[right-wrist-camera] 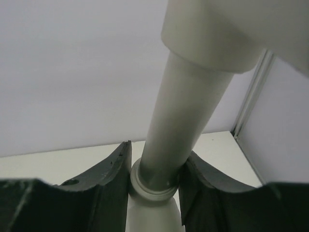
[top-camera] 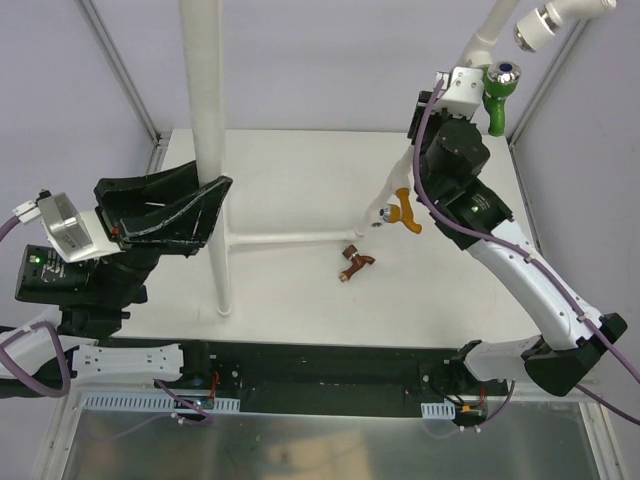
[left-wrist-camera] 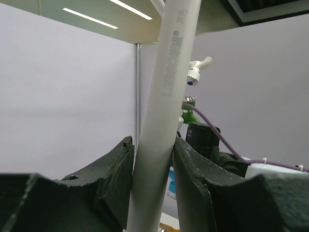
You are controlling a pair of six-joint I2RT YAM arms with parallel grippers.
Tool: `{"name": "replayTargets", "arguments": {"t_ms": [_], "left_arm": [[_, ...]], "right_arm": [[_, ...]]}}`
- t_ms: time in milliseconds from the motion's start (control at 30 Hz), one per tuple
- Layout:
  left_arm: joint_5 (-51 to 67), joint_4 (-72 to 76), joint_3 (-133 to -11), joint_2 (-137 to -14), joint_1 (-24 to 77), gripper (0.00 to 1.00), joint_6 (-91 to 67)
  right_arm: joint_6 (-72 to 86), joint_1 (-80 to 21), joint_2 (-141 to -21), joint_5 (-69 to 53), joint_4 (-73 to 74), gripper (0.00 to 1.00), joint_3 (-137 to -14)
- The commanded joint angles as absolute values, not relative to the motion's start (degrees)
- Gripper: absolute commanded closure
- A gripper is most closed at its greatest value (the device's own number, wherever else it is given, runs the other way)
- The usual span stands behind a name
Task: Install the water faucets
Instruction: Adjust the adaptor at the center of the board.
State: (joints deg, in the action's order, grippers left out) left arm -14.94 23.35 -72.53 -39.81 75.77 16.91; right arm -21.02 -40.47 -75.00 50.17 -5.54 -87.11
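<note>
A brown faucet (top-camera: 353, 263) lies loose on the table, right of centre. An orange faucet (top-camera: 405, 215) sits on a white fitting at the end of the low horizontal pipe. At the upper right a green faucet (top-camera: 497, 95) with a silver end hangs from the slanted pipe; the left wrist view also shows this green faucet (left-wrist-camera: 189, 108). My left gripper (left-wrist-camera: 153, 150) is shut on the upright white pipe (top-camera: 205, 100). My right gripper (right-wrist-camera: 154, 162) is shut on the slanted white pipe (right-wrist-camera: 186, 111), right at its collar. No blue faucet is clearly visible.
A white PVC frame runs across the table (top-camera: 300, 170), with one horizontal bar (top-camera: 290, 238) along the tabletop. A knurled white fitting (top-camera: 540, 25) hangs at the top right. Metal cage posts (top-camera: 125, 70) stand at the back corners.
</note>
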Motion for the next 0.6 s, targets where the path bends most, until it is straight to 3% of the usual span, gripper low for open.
{"name": "replayTargets", "arguments": {"t_ms": [0, 200, 433, 567], "left_arm": [[-20.12, 35.34, -73.31, -33.14, 75.67, 1.0, 15.03], [-21.09, 29.19, -67.69, -28.22, 75.59, 1.0, 12.22], [-21.27, 22.59, -58.46, -22.86, 75.59, 1.0, 6.69], [-22.14, 21.63, -54.94, -20.92, 75.67, 1.0, 5.28]], "right_arm": [[-20.91, -39.29, -71.89, 46.24, -0.89, 1.0, -97.11], [-24.43, -39.46, -71.72, 44.22, -0.26, 1.0, -96.95], [-22.86, -39.46, -67.51, 40.87, -2.37, 0.98, -85.53], [-20.57, -39.38, -65.75, 39.29, -2.37, 0.62, -82.01]]}}
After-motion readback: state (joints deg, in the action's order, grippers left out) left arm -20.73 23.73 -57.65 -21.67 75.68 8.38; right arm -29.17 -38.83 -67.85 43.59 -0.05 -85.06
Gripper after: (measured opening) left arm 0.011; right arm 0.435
